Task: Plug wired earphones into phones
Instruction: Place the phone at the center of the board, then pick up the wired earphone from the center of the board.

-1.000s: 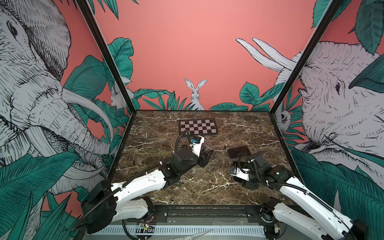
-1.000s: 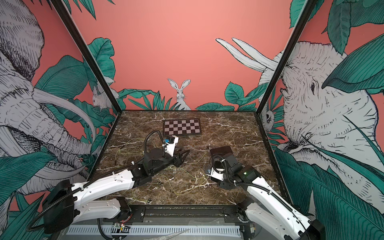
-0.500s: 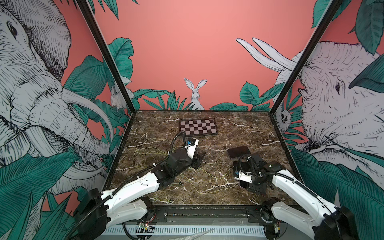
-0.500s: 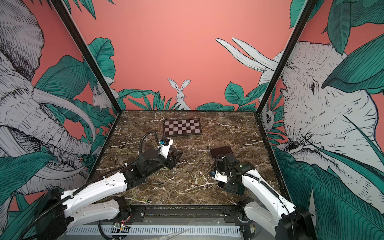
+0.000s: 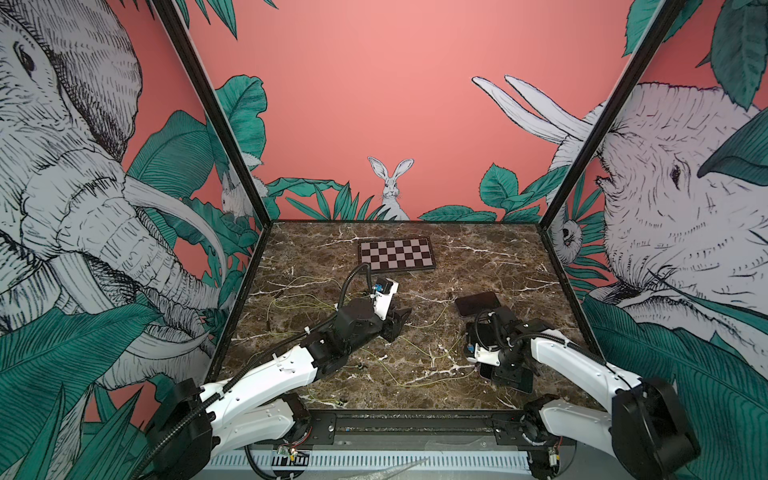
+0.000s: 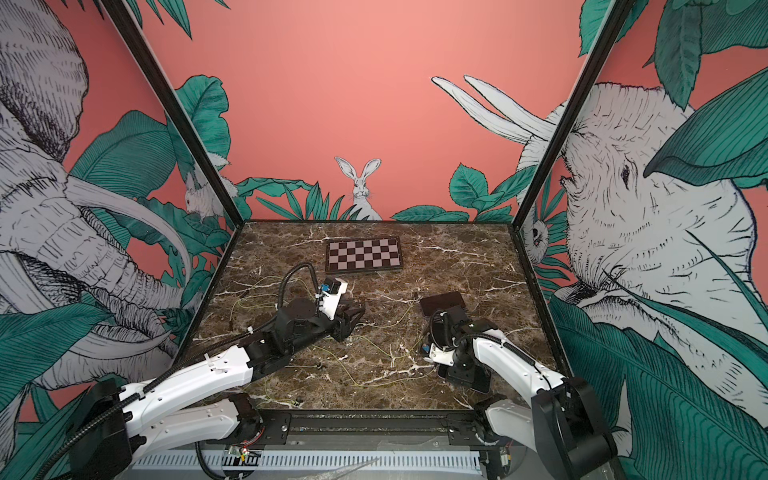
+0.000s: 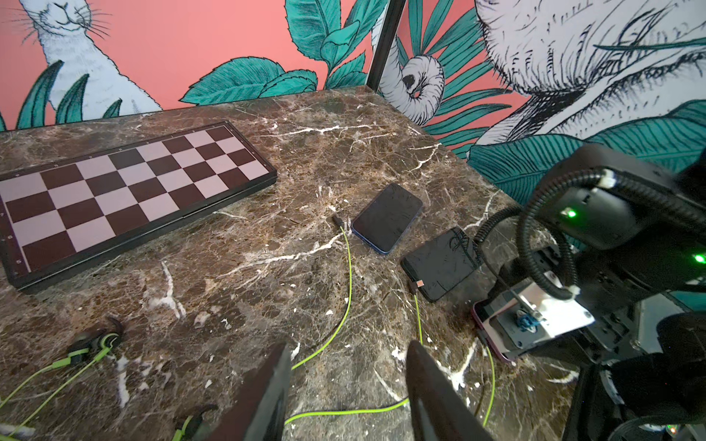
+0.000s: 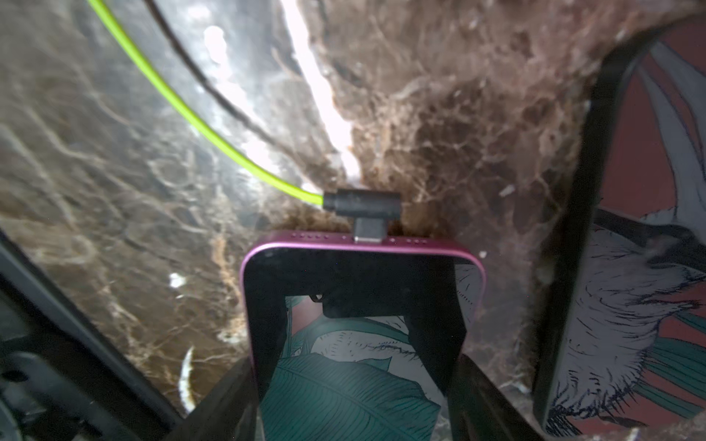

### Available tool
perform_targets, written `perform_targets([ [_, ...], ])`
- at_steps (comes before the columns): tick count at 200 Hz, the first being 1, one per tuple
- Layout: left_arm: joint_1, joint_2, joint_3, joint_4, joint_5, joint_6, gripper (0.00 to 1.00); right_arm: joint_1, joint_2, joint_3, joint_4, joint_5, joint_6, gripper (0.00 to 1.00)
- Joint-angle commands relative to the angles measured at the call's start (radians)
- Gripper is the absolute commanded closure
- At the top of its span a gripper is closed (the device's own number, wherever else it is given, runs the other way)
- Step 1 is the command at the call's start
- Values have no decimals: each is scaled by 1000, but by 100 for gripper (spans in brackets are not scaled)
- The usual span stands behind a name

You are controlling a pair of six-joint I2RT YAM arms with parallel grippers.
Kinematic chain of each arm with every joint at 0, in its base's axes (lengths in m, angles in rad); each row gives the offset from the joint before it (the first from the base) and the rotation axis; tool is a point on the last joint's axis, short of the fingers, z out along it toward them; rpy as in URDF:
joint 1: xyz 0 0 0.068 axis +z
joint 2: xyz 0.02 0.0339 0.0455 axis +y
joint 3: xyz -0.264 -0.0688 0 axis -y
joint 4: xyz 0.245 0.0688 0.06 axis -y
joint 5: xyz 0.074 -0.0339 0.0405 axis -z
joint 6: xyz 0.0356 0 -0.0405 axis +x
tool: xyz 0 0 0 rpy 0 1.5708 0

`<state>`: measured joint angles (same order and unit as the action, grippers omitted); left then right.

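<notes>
A: The right end effector [image 8: 357,362], what is it doing?
B: Its two fingers press against the long edges of a magenta-rimmed black smartphone [image 8: 344,275], so it is gripping that. The pair sits near 4 o'clock on the brown marble tabletop [image 5: 498,257].
A: And the plug?
B: A dark angled plug [image 8: 361,204] meets the port in that phone's end edge, with some of its metal tip showing. A thin yellow-green earphone cord [image 8: 305,194] runs off it across the marble.
A: The left end effector [image 7: 347,347]?
B: Jaws apart, holding nothing, close to the middle of the tabletop. A second yellow-green cord [image 7: 344,412] lies on the marble beneath the gap.
A: Other phones?
B: Two, around 3 o'clock. A blue-rimmed black smartphone [image 7: 386,217] lies flat, screen up, with a loose dark plug [image 7: 337,220] just beside its end; I cannot tell if they touch. Next to it is a black-cased smartphone [image 7: 443,263] with a pale-tipped plug [image 7: 418,284] against its end.
A: The rest of the cords?
B: Looped from 9 o'clock through the middle toward 6 o'clock, dark earbuds [image 7: 95,340] among them. A black-framed checkerboard [image 5: 397,255] lies at 12 o'clock.
</notes>
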<state>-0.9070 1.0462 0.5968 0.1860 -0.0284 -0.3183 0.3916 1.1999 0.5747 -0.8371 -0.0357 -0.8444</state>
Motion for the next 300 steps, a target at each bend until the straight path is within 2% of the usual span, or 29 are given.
perform_targets([
  [1, 4, -5, -3, -4, 37, -6, 50, -5, 34, 40, -2, 7, -28, 34],
  [45, 4, 1, 44, -91, 31, 46, 50, -4, 46, 48, -6, -40, -25, 17],
  [58, 4, 8, 56, -102, 22, 48, 52, -4, 27, 50, -2, -42, -13, 10],
  [67, 5, 19, 68, -119, 15, 45, 53, -4, 2, 53, -8, -48, 4, 2],
  [90, 3, 56, 122, -184, 3, 38, 55, -4, -67, 83, -50, -71, 21, 1],
  [126, 0, 155, 199, -206, 24, -3, 56, -4, -241, 128, 18, -75, 181, 2],
  [141, -19, 217, 244, -218, 44, -17, 57, -3, -338, 146, 94, -63, 299, 2],
  [157, -75, 301, 316, -256, 25, 19, 57, -2, -429, 174, 190, -30, 447, 1],
  [176, -132, 420, 423, -339, 1, 29, 57, -4, -482, 205, 264, 138, 719, 1],
  [186, -133, 472, 456, -354, 20, -31, 58, -5, -484, 233, 219, 197, 815, 1],
  [200, -144, 527, 480, -343, 25, -93, 61, -5, -453, 291, 101, 196, 901, 1],
  [216, -184, 587, 539, -363, -15, -90, 61, -1, -396, 348, -58, 226, 1026, 1],
  [224, -201, 622, 582, -397, -38, -89, 61, 17, -392, 348, -82, 293, 1108, 1],
  [230, -207, 651, 610, -414, -42, -98, 62, 16, -403, 331, -90, 280, 1172, 1],
  [244, -209, 707, 658, -438, -18, -145, 66, 14, -428, 322, -61, 223, 1175, 1],
  [260, -211, 748, 695, -446, -3, -187, 67, 12, -405, 372, -53, 305, 1230, 1],
  [275, -213, 774, 726, -463, -1, -183, 67, -2, -331, 422, -93, 319, 1290, 1],
  [300, -213, 826, 771, -500, 30, -175, 68, -19, -235, 492, -185, 177, 1382, 1],
])
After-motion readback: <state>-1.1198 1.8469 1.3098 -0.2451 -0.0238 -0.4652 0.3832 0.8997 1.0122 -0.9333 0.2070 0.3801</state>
